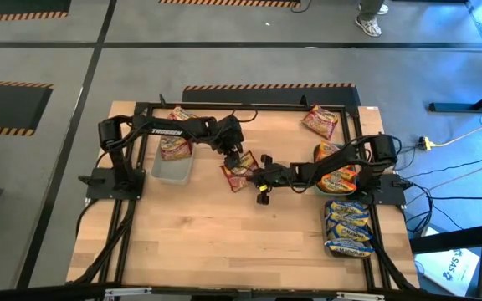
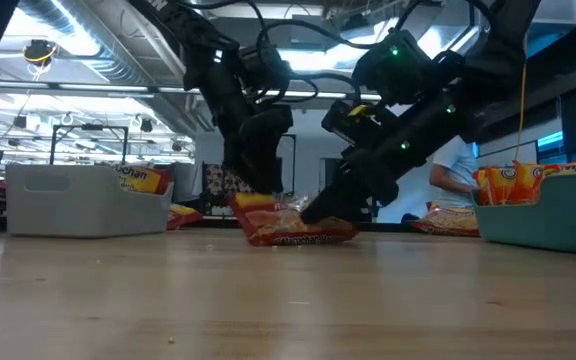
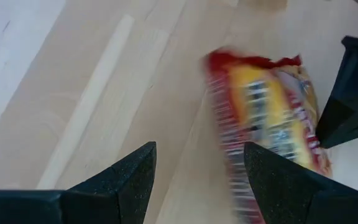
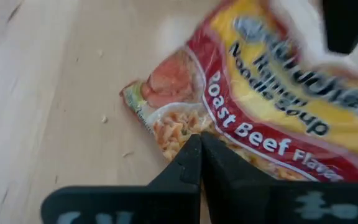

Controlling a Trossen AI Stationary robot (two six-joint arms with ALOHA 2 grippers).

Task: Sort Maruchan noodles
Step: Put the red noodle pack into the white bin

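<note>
Maroon-and-yellow noodle packet [image 1: 238,171] flat on wooden tabletop [image 1: 224,242], we see left end effector [image 1: 243,160] part open over it, holding nothing, right end effector [image 1: 264,178] closed, tips on packet.

Pale wooden worktop [image 1: 224,242], maroon-and-yellow noodle packet [image 1: 238,170] lying flat under both grippers, clear tray [image 1: 172,170] beyond the left gripper, teal tray [image 1: 320,186] and grey tray [image 1: 328,242] behind the right gripper, loose packet [image 1: 320,121] near the far edge.

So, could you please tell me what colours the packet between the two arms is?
Maroon-red with a yellow panel, the packet shows best in the right wrist view.
</note>
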